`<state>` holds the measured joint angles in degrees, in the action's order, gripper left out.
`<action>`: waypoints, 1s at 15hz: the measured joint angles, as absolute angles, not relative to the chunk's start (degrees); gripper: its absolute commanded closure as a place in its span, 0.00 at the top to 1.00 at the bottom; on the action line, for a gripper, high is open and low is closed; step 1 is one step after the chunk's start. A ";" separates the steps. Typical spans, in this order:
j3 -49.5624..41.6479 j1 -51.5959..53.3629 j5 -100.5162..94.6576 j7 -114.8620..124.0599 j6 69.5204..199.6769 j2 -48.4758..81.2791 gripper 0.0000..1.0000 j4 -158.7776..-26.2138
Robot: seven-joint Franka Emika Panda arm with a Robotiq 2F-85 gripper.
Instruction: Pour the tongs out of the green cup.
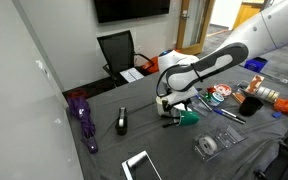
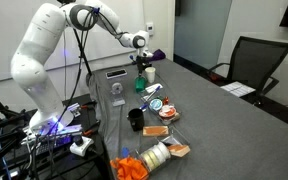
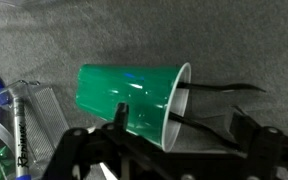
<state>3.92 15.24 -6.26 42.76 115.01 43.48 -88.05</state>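
Green cup (image 3: 124,95): tipped on its side. Tongs (image 3: 224,90): partway out the mouth, not yet clear. My gripper (image 3: 176,115): jaws spread, pinching nothing.

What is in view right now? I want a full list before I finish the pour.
green cup: one, teal-green, tipped sideways below the gripper
tongs: one pair, black, arms sticking out of the cup's mouth
white cup: one, white, beside the green cup
stapler-like device: one, black, on the table
purple bundle: one, purple, near the table's edge
tape rolls: several, on the table
chair: one, black, behind the table
table: one, grey
arm: one, white
gripper: one, dark, over the green cup; grip unclear
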 measured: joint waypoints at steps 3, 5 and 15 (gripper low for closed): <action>3.05 15.58 -6.33 42.77 115.01 43.92 0.99 -88.10; 2.48 15.91 -6.36 42.78 115.01 43.97 0.74 -88.29; 1.57 16.93 -6.57 43.50 114.81 43.93 0.10 -88.54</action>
<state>1.57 16.93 -6.57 43.50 114.81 43.93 -88.54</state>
